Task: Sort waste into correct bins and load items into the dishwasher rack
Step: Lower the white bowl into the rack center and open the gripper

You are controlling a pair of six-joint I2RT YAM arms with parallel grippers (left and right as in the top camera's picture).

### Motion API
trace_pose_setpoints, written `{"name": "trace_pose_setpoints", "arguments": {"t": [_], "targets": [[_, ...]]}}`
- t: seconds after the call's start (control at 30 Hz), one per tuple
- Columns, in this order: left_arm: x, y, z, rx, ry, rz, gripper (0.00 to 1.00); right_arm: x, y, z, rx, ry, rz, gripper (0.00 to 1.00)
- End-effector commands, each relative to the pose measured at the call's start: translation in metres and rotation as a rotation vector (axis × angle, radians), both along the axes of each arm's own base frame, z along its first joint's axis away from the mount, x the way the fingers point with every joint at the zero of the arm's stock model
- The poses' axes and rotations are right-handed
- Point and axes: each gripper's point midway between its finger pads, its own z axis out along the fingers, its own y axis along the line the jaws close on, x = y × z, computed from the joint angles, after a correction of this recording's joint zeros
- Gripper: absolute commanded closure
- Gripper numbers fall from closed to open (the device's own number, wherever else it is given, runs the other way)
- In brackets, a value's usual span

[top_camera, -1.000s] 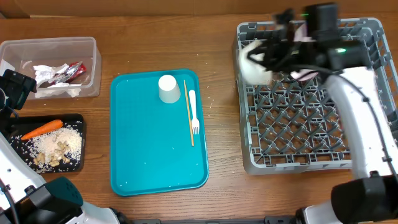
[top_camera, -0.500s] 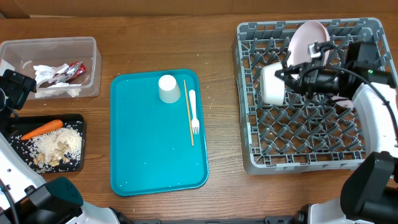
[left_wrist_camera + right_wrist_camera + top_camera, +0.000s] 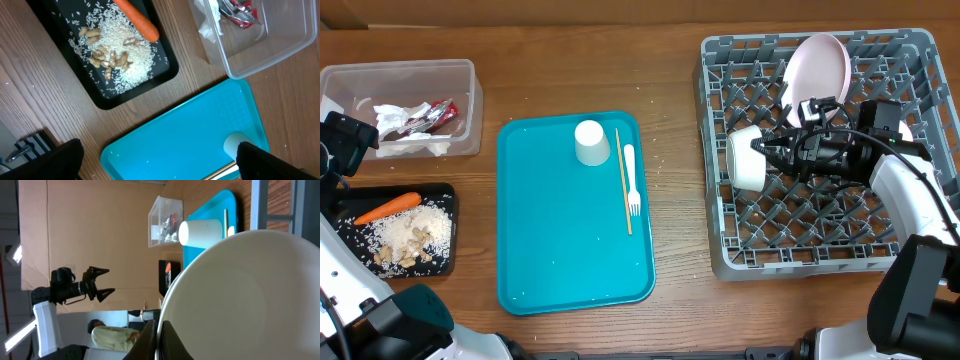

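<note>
Jaws of the right gripper [image 3: 772, 156] are clenched on the rim of a white bowl [image 3: 744, 158], holding it on edge over the dishwasher rack [image 3: 720, 262], at about 9 o'clock within the rack. In the right wrist view the bowl's pale inside fills much of the picture. The left gripper [image 3: 157, 150] is released, jaws wide and empty, above the far left of the worktop and well away from the rack.

Sorting looks finished. At 10 o'clock on the worktop [image 3: 680, 300], the clear tub [image 3: 475, 100] holds the crumpled napkins [image 3: 395, 120] and the red wrapper [image 3: 435, 115]. At 8 o'clock, the black tray [image 3: 452, 230] holds the food scraps [image 3: 410, 240] and the carrot [image 3: 388, 207]. No loose waste shows on the teal tray.

Loading is partly done, by my reading. The pink plate [image 3: 820, 62] already stands tilted among the pegs at 12 o'clock in the rack. The bowl is at the rack but not yet let go. A second bowl I cannot find; the arm may hide it.

Left to load are the cup [image 3: 591, 143], upside down at 12 o'clock on the teal tray, and the fork [image 3: 631, 180] and wooden stick [image 3: 622, 180] lying just beside each other at its 2 o'clock.

Nothing lies between tray and rack. The rack's near wall and upright pegs are the likely snags.
</note>
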Motion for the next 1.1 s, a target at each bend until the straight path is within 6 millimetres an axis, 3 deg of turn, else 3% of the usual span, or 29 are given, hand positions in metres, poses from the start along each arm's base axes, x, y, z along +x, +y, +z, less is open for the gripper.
{"name": "trace_pose_setpoints", "arguments": {"t": [0.0,0.43,0.9,1.07], "targets": [[-0.001,0.002,-0.002,0.001,0.013,0.013,0.00,0.002,-0.005,-0.009,-0.036,0.010,-0.022,0.96],[-0.001,0.002,-0.002,0.001,0.013,0.013,0.00,0.018,-0.064,-0.015,-0.080,0.029,-0.205,0.96],[-0.001,0.002,-0.002,0.001,0.013,0.013,0.00,0.029,-0.089,-0.040,-0.229,0.136,-0.329,0.91],[-0.001,0.002,-0.002,0.001,0.013,0.013,0.00,0.035,-0.113,-0.048,-0.395,0.217,-0.418,0.85]]}}
